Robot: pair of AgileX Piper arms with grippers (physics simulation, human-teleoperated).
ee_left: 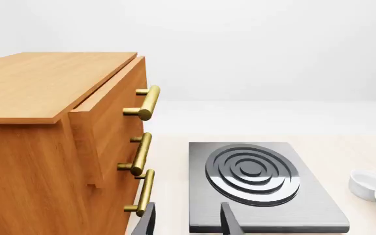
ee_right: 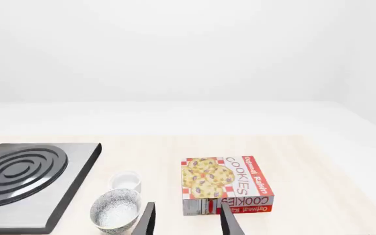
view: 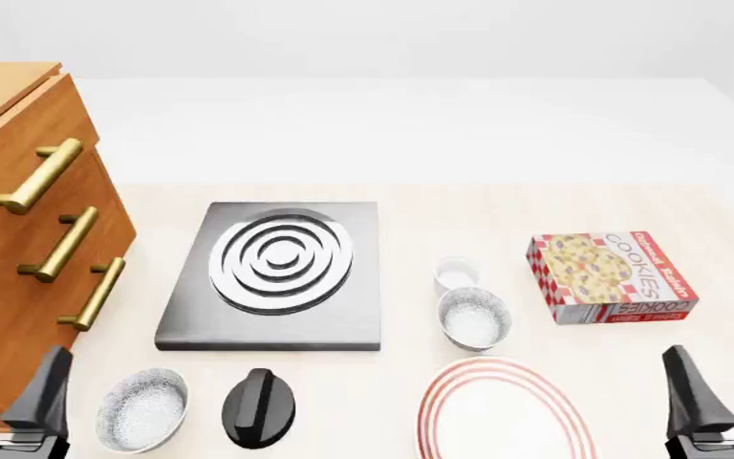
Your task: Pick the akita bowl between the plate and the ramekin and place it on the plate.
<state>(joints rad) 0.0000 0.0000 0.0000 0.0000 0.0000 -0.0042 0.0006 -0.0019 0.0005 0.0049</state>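
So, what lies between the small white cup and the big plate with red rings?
One speckled bowl sits between the cup and the plate. The front view shows it best.

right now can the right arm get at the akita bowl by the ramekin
Probably yes: the akita bowl sits uncovered just ahead-left of the open right end effector; only the ramekin stands close behind it.

Upright speckled akita bowl (view: pixel 474 318) between white ramekin (view: pixel 455 274) and red-ringed plate (view: pixel 507 413)
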